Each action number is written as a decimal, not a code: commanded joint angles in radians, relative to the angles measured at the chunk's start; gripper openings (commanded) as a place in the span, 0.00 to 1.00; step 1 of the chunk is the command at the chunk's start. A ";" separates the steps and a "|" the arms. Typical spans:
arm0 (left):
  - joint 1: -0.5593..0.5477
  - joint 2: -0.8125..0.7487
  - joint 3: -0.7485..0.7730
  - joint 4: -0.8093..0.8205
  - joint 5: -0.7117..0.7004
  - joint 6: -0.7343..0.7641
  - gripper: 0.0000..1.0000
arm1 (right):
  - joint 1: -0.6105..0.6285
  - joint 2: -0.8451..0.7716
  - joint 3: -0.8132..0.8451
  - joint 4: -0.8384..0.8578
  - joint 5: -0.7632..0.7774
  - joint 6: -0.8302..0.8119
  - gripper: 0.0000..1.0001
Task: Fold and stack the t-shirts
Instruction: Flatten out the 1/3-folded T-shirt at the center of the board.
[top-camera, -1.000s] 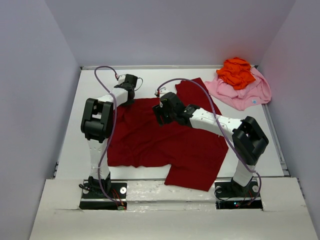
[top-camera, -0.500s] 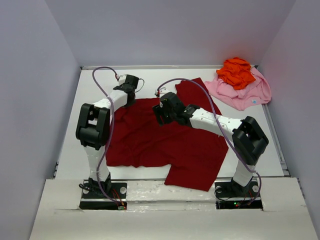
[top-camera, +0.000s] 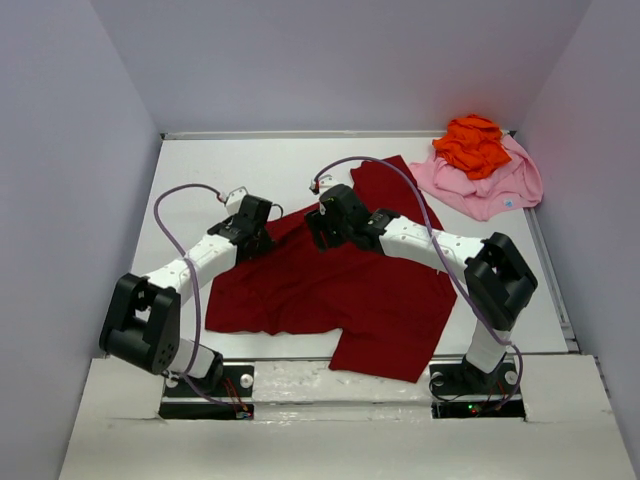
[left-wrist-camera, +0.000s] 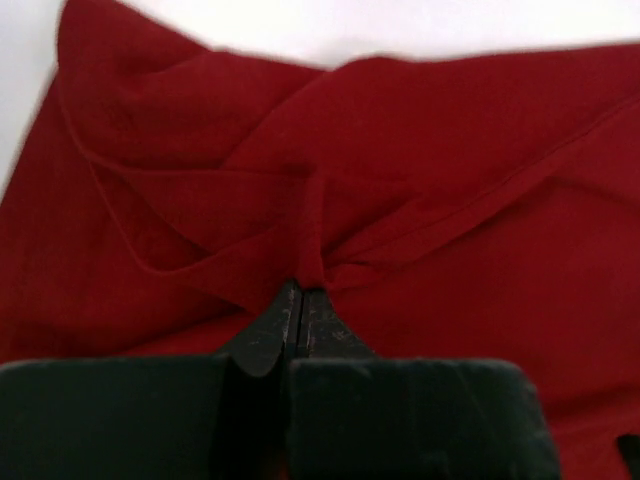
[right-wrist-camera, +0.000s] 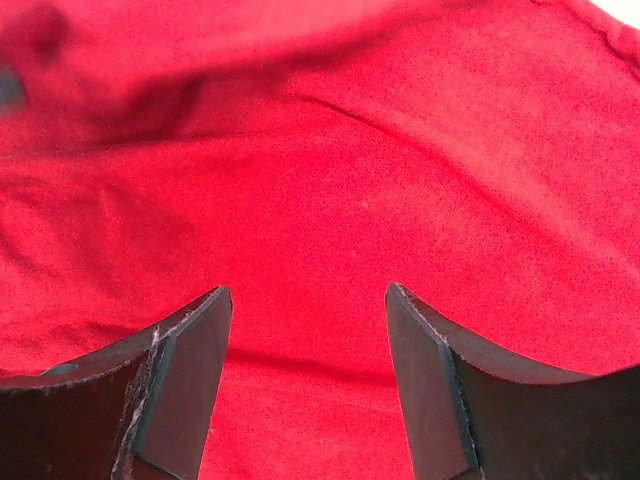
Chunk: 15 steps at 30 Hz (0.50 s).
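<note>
The dark red t-shirt (top-camera: 330, 290) lies spread on the white table. My left gripper (top-camera: 258, 240) is shut on a pinched fold of the dark red shirt (left-wrist-camera: 310, 250) near its far left corner, and the cloth bunches around the tips (left-wrist-camera: 300, 292). My right gripper (top-camera: 318, 232) is open just above the shirt's upper middle. In the right wrist view its fingers (right-wrist-camera: 190, 340) stand apart over flat red cloth (right-wrist-camera: 330, 180) with nothing between them. The bright orange t-shirt (top-camera: 472, 143) lies crumpled on the light pink t-shirt (top-camera: 492, 185) at the far right corner.
Purple-grey walls close in the table on the left, back and right. A raised white ledge (top-camera: 330, 385) runs along the near edge by the arm bases. Bare white table (top-camera: 200, 170) shows at the far left.
My left gripper has pulled back toward the near side, dragging the shirt's far left corner inward. The left elbow has swung down to the near left. The right arm has not moved.
</note>
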 joint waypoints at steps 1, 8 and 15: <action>-0.035 -0.095 -0.095 0.057 0.079 -0.099 0.07 | -0.005 0.003 0.018 0.025 -0.002 -0.004 0.69; -0.069 -0.172 -0.038 0.018 -0.023 -0.081 0.28 | -0.014 0.003 0.016 0.025 0.001 -0.007 0.69; -0.069 -0.105 0.135 -0.065 -0.150 -0.001 0.29 | -0.014 0.009 0.012 0.023 0.001 -0.004 0.68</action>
